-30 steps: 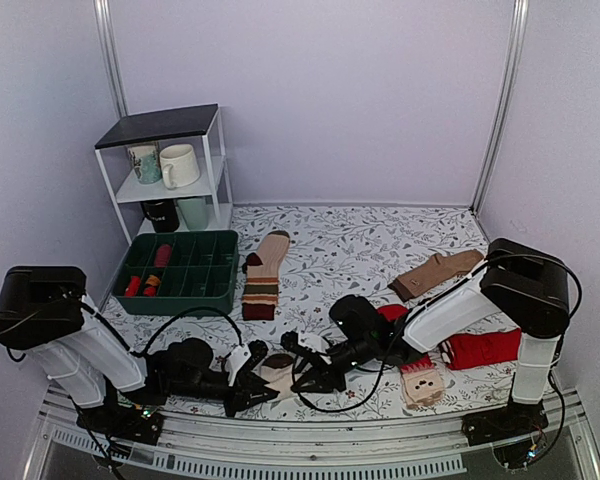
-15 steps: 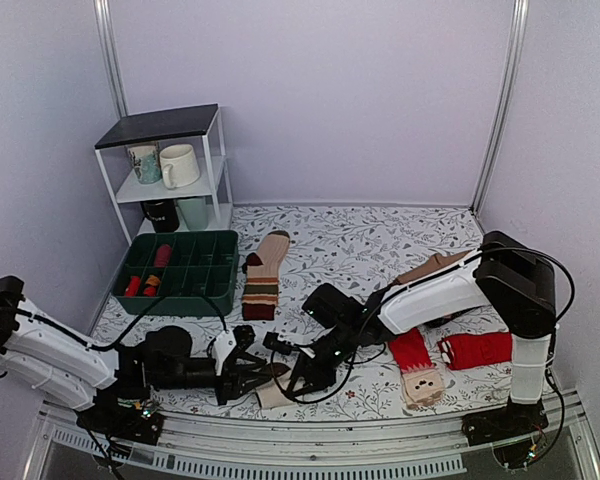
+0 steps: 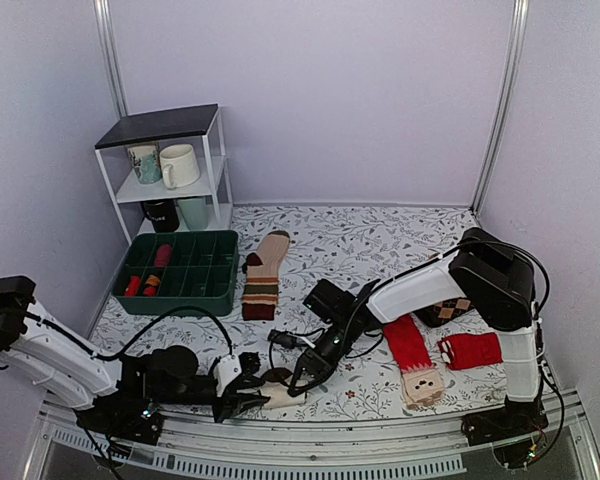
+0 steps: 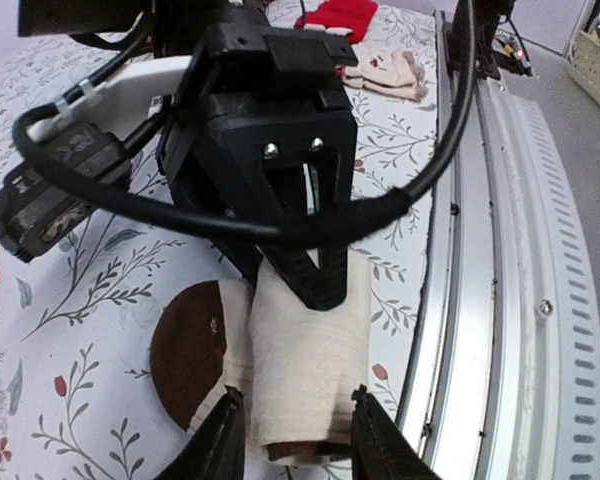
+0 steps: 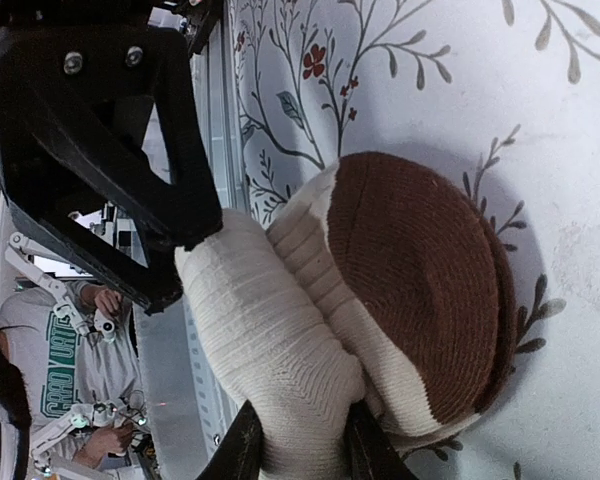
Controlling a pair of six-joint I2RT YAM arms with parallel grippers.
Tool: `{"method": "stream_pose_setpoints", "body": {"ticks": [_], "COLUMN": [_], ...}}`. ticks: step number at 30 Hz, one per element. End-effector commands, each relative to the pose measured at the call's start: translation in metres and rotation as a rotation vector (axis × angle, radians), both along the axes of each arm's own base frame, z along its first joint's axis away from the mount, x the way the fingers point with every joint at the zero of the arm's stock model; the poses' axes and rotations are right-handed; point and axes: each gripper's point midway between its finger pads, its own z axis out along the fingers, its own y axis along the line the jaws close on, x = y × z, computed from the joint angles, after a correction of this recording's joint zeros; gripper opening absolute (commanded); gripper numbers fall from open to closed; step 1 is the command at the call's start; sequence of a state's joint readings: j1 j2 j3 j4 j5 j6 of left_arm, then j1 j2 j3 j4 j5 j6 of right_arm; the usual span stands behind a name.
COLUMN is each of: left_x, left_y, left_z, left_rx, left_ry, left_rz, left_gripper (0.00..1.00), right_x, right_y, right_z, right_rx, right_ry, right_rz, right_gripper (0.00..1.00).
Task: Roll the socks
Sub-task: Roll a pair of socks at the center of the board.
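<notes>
Left gripper [image 4: 300,445] straddles the socks [image 4: 305,350] (grip unclear); right gripper [image 5: 302,445] pinches them.

Cropped by wrist views' lower edge: black left fingers [image 4: 223,445], black right fingers [image 5: 242,452]. From above, largely covered: cream-white rolled sock with brown toe [image 3: 283,398].

Floral-print table [image 3: 350,250]: white shelf rack [image 3: 170,170] rear left, green divided tray [image 3: 180,272] before it, striped sock [image 3: 263,275] centre, rolled cream-brown sock [image 3: 280,397] front edge, red socks [image 3: 410,343] and argyle sock [image 3: 450,308] right.
</notes>
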State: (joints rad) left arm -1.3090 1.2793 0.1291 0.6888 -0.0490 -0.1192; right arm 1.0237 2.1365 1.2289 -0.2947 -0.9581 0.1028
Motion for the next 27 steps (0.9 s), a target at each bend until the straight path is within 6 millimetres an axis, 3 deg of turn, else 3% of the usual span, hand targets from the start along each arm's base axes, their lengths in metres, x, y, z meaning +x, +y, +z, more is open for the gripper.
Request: {"method": "stream_pose_setpoints", "body": {"ticks": [1, 11, 27], "left_x": [-0.003, -0.015, -0.02], "left_y": [-0.015, -0.029, -0.023], "left_z": [0.004, -0.014, -0.047], "left_rx": [0.014, 0.091, 0.193], "left_ry": [-0.062, -0.105, -0.018], "left_rz": [-0.014, -0.049, -0.013], "left_gripper": [0.39, 0.42, 0.43], "right_x": [-0.03, -0.027, -0.022], "right_y": [-0.085, -0.088, -0.088], "right_z": [-0.085, -0.092, -0.093], "right_rx": [-0.509, -0.545, -0.547], "right_ry": [0.113, 0.109, 0.108], "right_rz": [-0.052, -0.07, -0.082], "right_gripper": [0.21, 0.21, 0.21]}}
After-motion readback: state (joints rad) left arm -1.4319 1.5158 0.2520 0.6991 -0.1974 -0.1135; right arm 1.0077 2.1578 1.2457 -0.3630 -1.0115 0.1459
